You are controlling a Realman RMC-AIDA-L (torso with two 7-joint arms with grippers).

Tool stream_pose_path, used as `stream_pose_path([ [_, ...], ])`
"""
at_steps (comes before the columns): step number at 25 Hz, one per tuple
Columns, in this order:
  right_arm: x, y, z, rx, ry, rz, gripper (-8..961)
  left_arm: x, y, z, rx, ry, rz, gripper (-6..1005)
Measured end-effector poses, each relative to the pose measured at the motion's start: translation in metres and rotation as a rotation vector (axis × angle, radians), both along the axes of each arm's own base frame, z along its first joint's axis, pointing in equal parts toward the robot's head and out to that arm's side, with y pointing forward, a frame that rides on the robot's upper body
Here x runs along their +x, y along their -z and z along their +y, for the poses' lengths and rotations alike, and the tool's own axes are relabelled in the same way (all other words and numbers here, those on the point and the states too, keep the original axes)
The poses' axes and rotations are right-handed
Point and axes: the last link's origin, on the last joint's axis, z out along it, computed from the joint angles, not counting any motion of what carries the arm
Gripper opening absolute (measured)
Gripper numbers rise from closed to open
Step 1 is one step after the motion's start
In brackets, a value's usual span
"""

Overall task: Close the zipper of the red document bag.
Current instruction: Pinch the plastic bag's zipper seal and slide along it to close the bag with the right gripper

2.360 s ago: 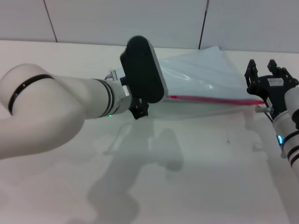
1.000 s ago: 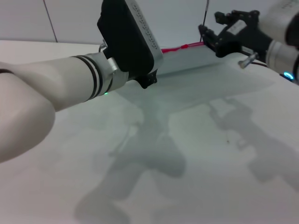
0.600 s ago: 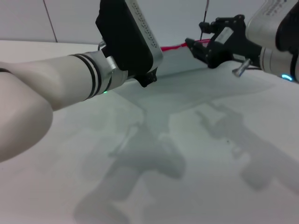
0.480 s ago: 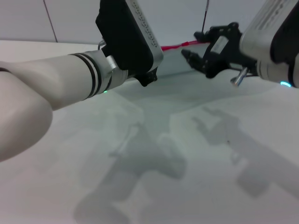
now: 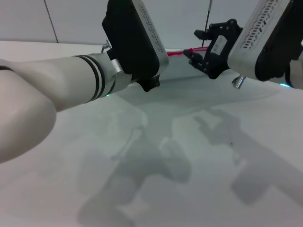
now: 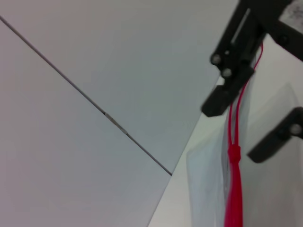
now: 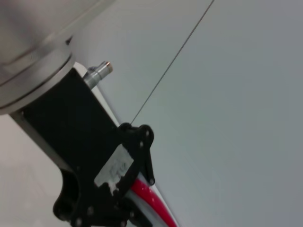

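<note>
Above one white table (image 5: 156,179), one claw, the left (image 5: 152,81), pinches one zipper (image 5: 176,52).

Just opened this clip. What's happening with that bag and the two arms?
The left arm holds the bag up off the table, red zipper edge on top. The left gripper is at one end of that edge, though its fingers are hidden behind the wrist. The right gripper is open at the zipper partway along. How far the zipper is closed can't be told.
</note>
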Motion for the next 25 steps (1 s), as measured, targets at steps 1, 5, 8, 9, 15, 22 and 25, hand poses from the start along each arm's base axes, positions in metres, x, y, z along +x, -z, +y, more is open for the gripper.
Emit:
stream_pose_path([
  [1,-0.001,0.000,0.000,0.003,-0.004,0.000,426,0.000,0.000,0.000,-0.001,0.000,0.002,59],
  [5,0.000,0.001,0.000,0.015,-0.022,-0.034,425,0.002,0.001,0.000,-0.008,0.004,0.010,58],
  [8,0.001,0.007,-0.001,0.022,-0.043,-0.091,425,0.002,0.002,0.000,-0.011,0.000,0.014,58],
  [9,0.001,0.008,-0.002,0.024,-0.049,-0.103,425,0.002,0.001,0.000,-0.010,0.000,0.014,58],
  [15,-0.001,0.011,0.000,0.034,-0.061,-0.114,424,0.006,0.002,0.001,-0.016,0.009,0.023,58],
  [22,-0.002,0.013,0.004,0.041,-0.071,-0.127,423,0.012,0.002,0.000,-0.021,0.022,0.023,58],
  [25,-0.001,0.017,0.006,0.039,-0.070,-0.135,416,0.014,0.000,-0.001,-0.018,0.026,0.020,59],
])
